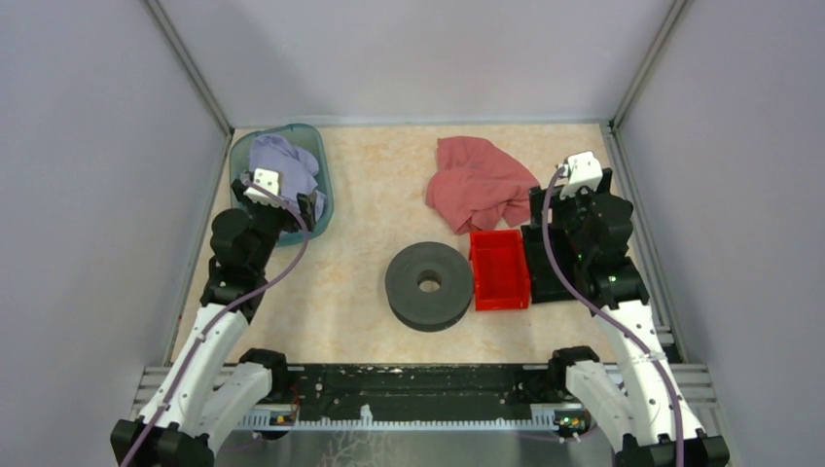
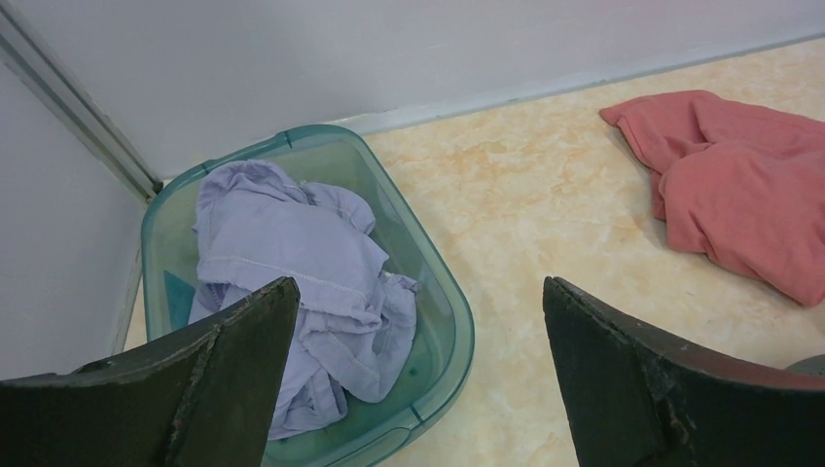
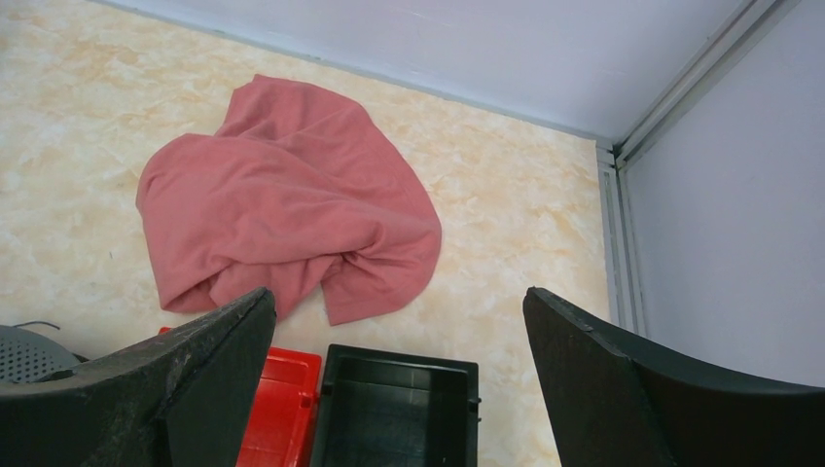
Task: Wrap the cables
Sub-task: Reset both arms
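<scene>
Item: cable (image 3: 32, 325). You have one thin grey strand visible, at the edge of the spool (image 1: 409, 292), low and left of your right tool (image 3: 399, 297) and well apart from your left tool (image 2: 418, 292).

Tools: two, both spread wide and empty.

On the counter (image 1: 360, 195): one spool, one red bin (image 1: 499, 270), one black bin (image 3: 394, 404), one pink cloth (image 3: 292, 204), and one green tub (image 2: 443, 302) holding one lilac cloth (image 2: 282, 243).

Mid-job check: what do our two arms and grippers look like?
Both the left arm and right arm have white lower links and black joints and upper sections, with a purple cable running along each. A small white block tops each wrist. The left gripper and right gripper have dark, wedge-shaped fingers with scuffed edges.
</scene>
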Controlling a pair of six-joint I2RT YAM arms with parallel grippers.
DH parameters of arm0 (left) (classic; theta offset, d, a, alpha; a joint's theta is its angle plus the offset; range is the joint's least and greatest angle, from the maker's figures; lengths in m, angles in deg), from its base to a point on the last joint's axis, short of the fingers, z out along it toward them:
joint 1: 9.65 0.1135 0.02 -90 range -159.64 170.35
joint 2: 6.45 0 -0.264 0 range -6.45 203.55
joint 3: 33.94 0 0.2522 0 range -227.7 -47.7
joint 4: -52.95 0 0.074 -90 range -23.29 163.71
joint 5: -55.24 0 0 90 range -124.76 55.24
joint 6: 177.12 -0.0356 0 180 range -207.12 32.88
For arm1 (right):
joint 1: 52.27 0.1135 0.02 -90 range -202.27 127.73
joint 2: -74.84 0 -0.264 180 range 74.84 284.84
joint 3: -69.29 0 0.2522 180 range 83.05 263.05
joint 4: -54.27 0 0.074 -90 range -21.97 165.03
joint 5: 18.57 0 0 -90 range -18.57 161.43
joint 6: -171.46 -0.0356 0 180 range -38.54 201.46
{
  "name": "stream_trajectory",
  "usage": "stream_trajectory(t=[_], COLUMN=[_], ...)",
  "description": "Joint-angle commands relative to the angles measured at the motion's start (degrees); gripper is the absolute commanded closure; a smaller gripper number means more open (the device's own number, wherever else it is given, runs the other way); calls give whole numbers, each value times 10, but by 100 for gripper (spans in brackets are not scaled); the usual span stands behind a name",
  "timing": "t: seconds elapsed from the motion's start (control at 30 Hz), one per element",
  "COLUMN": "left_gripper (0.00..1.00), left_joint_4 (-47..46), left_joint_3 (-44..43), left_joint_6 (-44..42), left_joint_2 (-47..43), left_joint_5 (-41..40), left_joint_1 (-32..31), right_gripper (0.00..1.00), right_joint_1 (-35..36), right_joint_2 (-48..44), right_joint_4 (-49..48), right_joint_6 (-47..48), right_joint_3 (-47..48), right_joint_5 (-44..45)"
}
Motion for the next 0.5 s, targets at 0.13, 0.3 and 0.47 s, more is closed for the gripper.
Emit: stream_trajectory(t=[0.13,0.3,0.47], left_gripper=[0,0,0], left_joint_4=[14,15,19], left_joint_3=[-17,-16,-17], left_joint_6=[7,6,6], left_joint_2=[-4,-6,-5], left_joint_5=[22,21,25], left_joint_1=[7,9,9], right_gripper=[1,1,1], right_joint_1=[-2,-2,-2], right_joint_2=[1,0,2], right_joint_4=[-23,-24,-21], right_joint_6=[2,0,0], right_joint_3=[4,3,5], right_joint_5=[-1,-1,-4])
